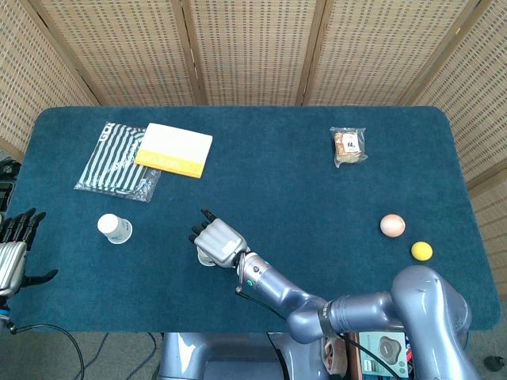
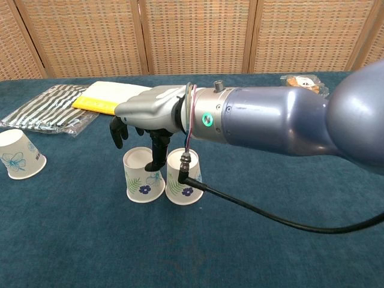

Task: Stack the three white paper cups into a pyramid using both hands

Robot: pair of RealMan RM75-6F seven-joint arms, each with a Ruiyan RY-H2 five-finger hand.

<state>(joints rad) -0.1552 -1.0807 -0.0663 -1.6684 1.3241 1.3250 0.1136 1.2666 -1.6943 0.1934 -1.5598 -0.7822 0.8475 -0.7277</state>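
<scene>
While the right robot hand (image 2: 144, 114) hovers spread over two touching upturned paper cups (image 2: 144, 175), a third cup (image 2: 19, 155) stands apart near striped fabric (image 2: 45, 113).

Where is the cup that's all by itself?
The lone cup stands upside down at the table's left, just below the striped bag, nearer the left hand.

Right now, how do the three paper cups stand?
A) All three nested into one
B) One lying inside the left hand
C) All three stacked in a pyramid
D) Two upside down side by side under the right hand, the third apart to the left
D: in the chest view two inverted cups stand side by side below the right hand, while the third cup sits alone far left.
</scene>
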